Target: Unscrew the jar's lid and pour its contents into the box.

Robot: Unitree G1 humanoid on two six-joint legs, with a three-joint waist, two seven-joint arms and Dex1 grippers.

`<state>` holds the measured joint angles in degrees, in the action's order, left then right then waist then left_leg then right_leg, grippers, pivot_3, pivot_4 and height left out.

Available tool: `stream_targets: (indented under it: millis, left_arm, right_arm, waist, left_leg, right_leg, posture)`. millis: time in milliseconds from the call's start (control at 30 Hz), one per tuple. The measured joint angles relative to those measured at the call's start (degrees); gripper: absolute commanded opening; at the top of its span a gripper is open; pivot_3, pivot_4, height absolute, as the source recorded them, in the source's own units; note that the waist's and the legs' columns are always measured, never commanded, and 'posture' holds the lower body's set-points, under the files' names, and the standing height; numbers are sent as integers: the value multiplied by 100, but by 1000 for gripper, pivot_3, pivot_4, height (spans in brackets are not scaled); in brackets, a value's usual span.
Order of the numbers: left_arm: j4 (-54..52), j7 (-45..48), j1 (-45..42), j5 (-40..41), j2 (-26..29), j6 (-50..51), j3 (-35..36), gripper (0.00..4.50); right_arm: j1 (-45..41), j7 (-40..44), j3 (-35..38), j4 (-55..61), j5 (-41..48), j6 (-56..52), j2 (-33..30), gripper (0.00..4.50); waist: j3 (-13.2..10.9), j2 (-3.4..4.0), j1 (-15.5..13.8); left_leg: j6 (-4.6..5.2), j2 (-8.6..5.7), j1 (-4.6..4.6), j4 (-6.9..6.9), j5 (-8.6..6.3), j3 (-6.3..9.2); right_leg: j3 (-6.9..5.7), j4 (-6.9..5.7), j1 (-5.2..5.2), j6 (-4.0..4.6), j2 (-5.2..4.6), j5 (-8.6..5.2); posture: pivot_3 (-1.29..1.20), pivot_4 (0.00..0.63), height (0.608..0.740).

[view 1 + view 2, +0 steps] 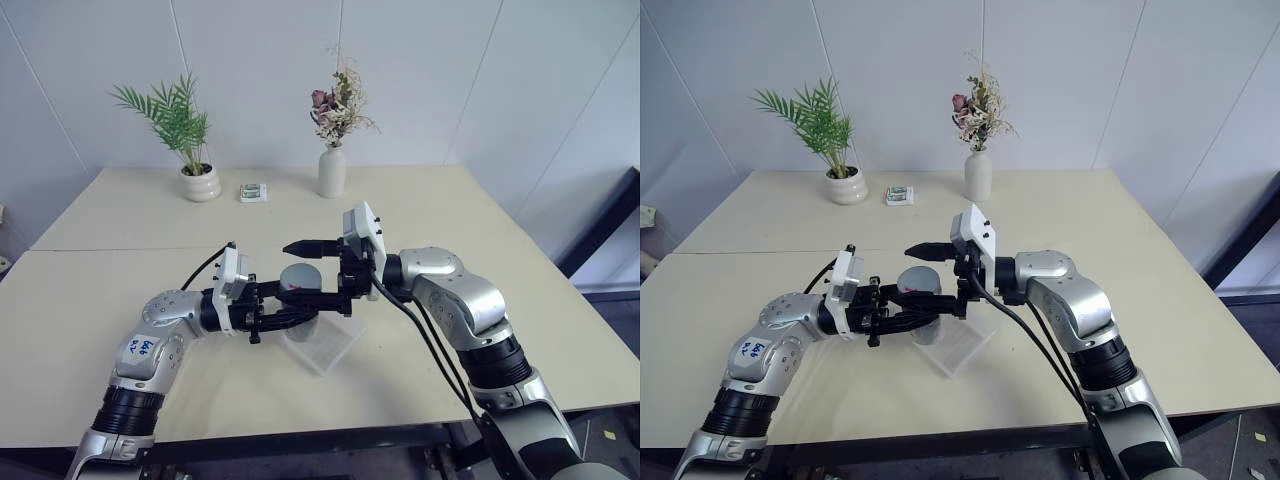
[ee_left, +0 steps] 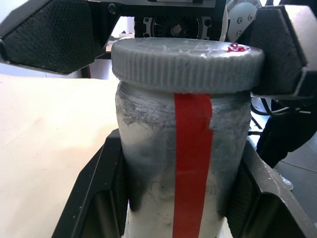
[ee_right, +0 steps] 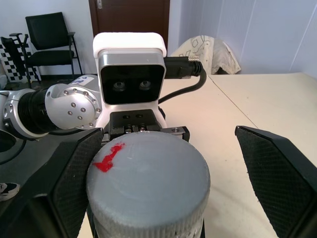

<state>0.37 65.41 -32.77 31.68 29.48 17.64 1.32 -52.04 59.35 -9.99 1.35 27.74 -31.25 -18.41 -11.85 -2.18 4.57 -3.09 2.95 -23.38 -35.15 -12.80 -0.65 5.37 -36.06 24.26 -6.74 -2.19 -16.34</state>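
Observation:
The silvery-grey jar (image 1: 298,291) stands upright above the table, and my left gripper (image 1: 300,304) is shut on its body. A red strip runs down the jar's side (image 2: 190,163). The grey lid (image 2: 185,62) sits on the jar, with a red mark on its top (image 3: 110,157). My right gripper (image 1: 311,272) reaches in from the right and is open. Its fingers (image 3: 275,174) stand on either side of the lid, one right against it and the other well clear. The clear box (image 1: 328,345) lies on the table just below the jar. The contents are hidden inside the jar's cloudy body.
A potted palm (image 1: 199,183), a small green-and-white packet (image 1: 253,192) and a white flower vase (image 1: 332,171) stand along the table's far side. The table's front edge (image 1: 300,432) runs close under both arms.

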Motion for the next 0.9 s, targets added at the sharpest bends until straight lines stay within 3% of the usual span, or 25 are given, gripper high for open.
stream_targets:
  millis: [433,600,900]
  left_arm:
    - [42,-207,-14,-4,0,15,53,2019]
    - [12,-80,-11,0,18,33,72,2019]
    - [10,-21,-13,0,9,33,35,2019]
  right_arm:
    - [21,235,202,-157,253,93,-493,4489]
    - [212,179,813,-597,181,155,-1081,4489]
    - [433,133,1013,-714,121,213,-1279,4489]
  waist:
    - [0,0,-3]
    - [0,0,-44]
    - [0,0,0]
  left_leg:
    - [0,0,-1,0,0,0]
    - [0,-3,-3,-1,0,-3]
    - [0,-2,-4,0,0,-6]
  right_leg:
    - [0,1,1,0,0,0]
    - [3,7,1,-2,-2,1]
    - [8,2,6,-4,0,2]
  posture:
    - [0,150,740]
    - [0,150,740]
    - [0,150,740]
